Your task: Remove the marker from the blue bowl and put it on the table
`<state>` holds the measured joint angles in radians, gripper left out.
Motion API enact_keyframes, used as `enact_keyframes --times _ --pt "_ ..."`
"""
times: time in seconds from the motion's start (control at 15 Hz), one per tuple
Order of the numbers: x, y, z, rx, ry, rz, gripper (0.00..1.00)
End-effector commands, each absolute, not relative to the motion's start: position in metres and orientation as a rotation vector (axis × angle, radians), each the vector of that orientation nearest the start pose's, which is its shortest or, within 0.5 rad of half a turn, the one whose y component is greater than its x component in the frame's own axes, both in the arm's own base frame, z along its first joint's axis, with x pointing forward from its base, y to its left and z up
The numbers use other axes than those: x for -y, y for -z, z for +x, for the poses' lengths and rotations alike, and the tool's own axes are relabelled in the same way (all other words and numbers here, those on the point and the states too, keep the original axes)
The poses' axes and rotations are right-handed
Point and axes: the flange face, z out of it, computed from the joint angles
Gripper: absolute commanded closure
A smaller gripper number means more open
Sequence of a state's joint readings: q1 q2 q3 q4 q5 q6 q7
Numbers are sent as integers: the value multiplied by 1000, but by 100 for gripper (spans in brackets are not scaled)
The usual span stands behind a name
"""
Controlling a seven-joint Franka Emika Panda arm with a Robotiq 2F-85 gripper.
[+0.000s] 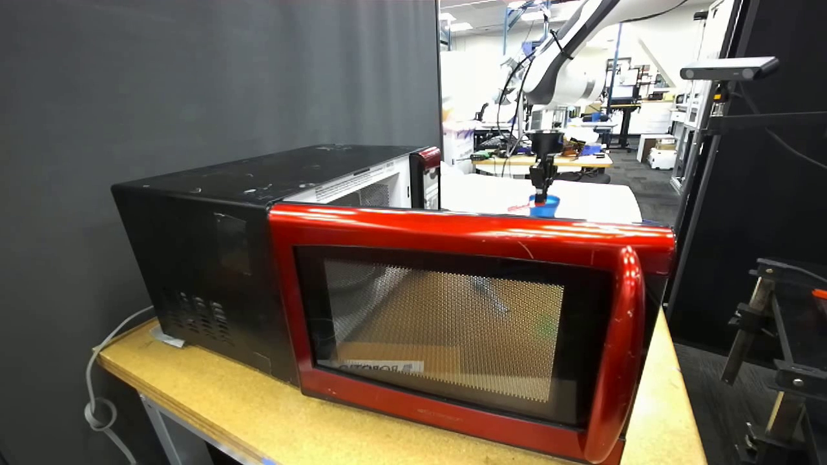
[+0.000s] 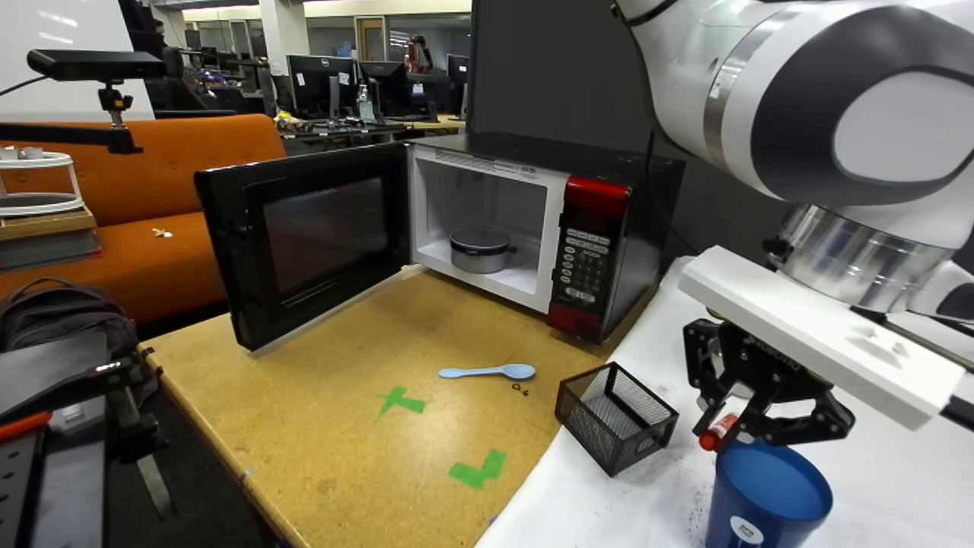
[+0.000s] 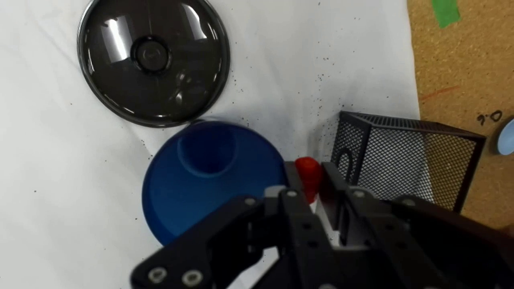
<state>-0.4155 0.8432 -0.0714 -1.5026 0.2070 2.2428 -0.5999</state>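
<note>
The table is topped by a creased, whitish covering flecked with dark specks; clock positions are read in the wrist view about the blue bowl. The tan wooden bench lies at 3 o'clock, beyond the covering's edge; by it, in both exterior views, the red-and-black microwave is borne, its door swung wide. The gripper, black and jointed, is found with its jaws pressed together upon the marker, only that thickness being left between them; a pinch across the barrel is presumably used so that rolling is prevented. A dark, glossy lid, domed and round-knobbed, is laid at 11 o'clock. A black wire-mesh basket, boxy and see-through, is placed at 3 o'clock. The blue bowl, deep, smooth and tapered like a cup, is stood upright, by which its mouth is left reachable from above. The marker, slender and red-ended, is held near rim height, its red end just past the rim at 3 o'clock; the far end is hidden, and contact with the rim cannot be judged. Removal is thus thought nearly or wholly complete, release onto the table not yet made.
</note>
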Motion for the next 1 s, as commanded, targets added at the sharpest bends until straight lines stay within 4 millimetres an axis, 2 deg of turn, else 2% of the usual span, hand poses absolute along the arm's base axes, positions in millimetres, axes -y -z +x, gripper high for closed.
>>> enact_keyframes --times 0.0,0.47,0.53,0.73,0.87,0.93 --pt "314 -158 612 28 -9 -3019 95" --pt "316 -160 608 -2 72 -3063 95" --pt "296 -179 612 -27 2 -3058 95" --pt "282 -213 635 -103 -53 -3070 95" --pt "269 -235 644 -134 -93 -3074 95" --pt "263 -236 630 -171 -135 -3085 95"
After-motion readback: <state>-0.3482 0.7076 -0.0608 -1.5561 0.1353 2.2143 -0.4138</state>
